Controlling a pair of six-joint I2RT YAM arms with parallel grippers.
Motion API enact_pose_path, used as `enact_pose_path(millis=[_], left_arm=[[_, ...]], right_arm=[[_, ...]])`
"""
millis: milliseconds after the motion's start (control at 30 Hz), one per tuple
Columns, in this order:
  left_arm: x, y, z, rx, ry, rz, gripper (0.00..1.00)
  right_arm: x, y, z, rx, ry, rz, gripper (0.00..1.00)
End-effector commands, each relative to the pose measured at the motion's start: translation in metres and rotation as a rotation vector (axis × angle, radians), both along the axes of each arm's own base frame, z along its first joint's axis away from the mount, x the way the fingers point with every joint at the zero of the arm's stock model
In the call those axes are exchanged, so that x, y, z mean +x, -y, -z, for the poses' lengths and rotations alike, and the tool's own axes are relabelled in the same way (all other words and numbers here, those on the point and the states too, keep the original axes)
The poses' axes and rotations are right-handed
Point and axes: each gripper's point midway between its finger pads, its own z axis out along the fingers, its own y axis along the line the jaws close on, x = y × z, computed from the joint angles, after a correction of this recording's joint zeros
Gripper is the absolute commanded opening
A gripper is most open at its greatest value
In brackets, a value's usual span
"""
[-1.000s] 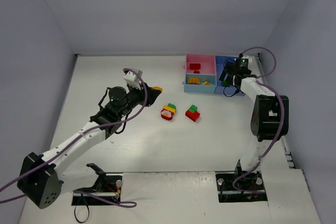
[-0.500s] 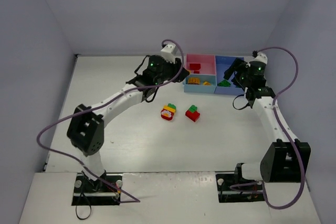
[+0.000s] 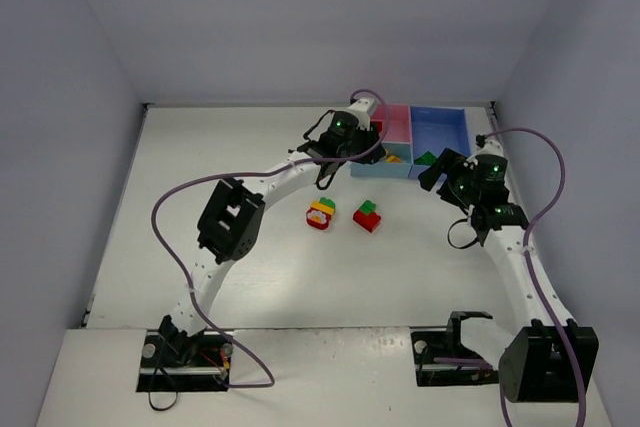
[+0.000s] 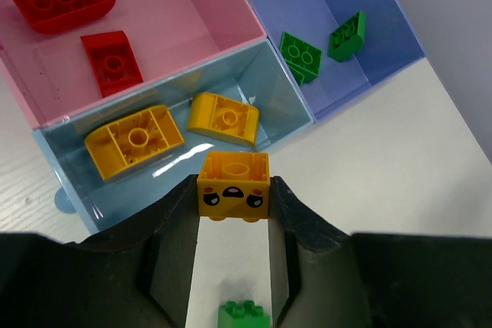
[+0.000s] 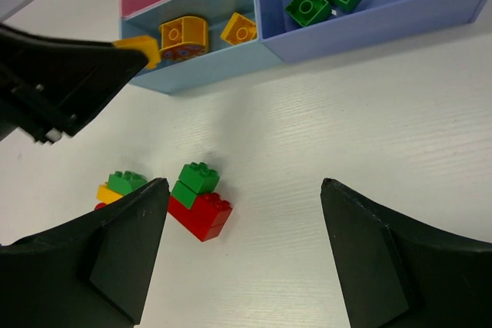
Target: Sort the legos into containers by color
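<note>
Gripping a yellow brick [image 4: 234,174], the left fingers [image 4: 234,197] hang at the near edge of the light blue tray [image 4: 265,90], low in the frame's centre. Over the counter [image 5: 346,113] the right fingers [image 5: 242,190] stand released, with a red-green clump [image 5: 198,199] at lower left of that view.

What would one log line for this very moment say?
left gripper: shut on yellow brick at light blue tray edge | right gripper: open, empty | two clumps unsorted
</note>
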Motion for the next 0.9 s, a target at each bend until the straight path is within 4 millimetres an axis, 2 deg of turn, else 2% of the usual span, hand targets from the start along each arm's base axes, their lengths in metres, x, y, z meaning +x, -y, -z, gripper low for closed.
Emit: enact_pose_path(millis=[0, 33, 67, 133, 233, 400, 500, 567, 600, 633, 700, 767, 800, 833, 867], left_arm=[[0.017, 0.009, -0.068, -0.089, 0.14, -0.033, 0.11], [0.019, 0.008, -0.065, -0.082, 0.142, -0.042, 0.14], [0.024, 0.008, -0.061, -0.075, 0.141, -0.06, 0.21], [0.027, 0.009, -0.054, -0.067, 0.134, -0.065, 0.28], [0.03, 0.01, -0.053, -0.069, 0.137, -0.075, 0.4], [0.031, 0.01, -0.058, -0.063, 0.148, -0.071, 0.58], [0.027, 0.007, -0.06, -0.056, 0.152, -0.065, 0.65], [0.022, 0.002, -0.075, -0.064, 0.173, -0.063, 0.67], [0.018, -0.002, -0.067, -0.044, 0.162, -0.06, 0.68], [0.012, -0.008, -0.084, -0.047, 0.184, -0.059, 0.68], [0.004, -0.022, -0.088, -0.009, 0.195, -0.062, 0.68], [-0.011, -0.044, -0.092, 0.047, 0.205, -0.07, 0.69], [-0.021, -0.056, -0.08, 0.105, 0.165, -0.069, 0.69], [-0.03, -0.068, -0.093, 0.118, 0.173, -0.076, 0.7], [-0.039, -0.081, -0.075, 0.178, 0.147, -0.079, 0.7]], right_arm=[[-0.001, -0.008, -0.021, 0.023, 0.079, -0.042, 0.77], [-0.005, -0.008, -0.015, 0.023, 0.052, -0.043, 0.77], [-0.008, -0.008, -0.017, 0.02, 0.058, -0.048, 0.77], [-0.011, -0.009, -0.017, 0.018, 0.059, -0.053, 0.77], [-0.012, -0.01, -0.017, 0.015, 0.058, -0.067, 0.77], [-0.013, -0.014, -0.015, 0.021, 0.052, -0.092, 0.77], [-0.013, -0.015, -0.015, 0.019, 0.049, -0.099, 0.77], [-0.012, -0.016, -0.014, 0.021, 0.048, -0.105, 0.77], [-0.012, -0.016, -0.015, 0.021, 0.049, -0.108, 0.77], [-0.012, -0.017, -0.015, 0.024, 0.048, -0.114, 0.77], [-0.012, -0.018, -0.017, 0.025, 0.053, -0.118, 0.77], [-0.013, -0.02, -0.017, 0.027, 0.053, -0.126, 0.77], [-0.013, -0.02, -0.016, 0.02, 0.053, -0.129, 0.77], [-0.014, -0.021, -0.016, 0.017, 0.055, -0.132, 0.77], [-0.014, -0.022, -0.015, 0.012, 0.054, -0.138, 0.77]])
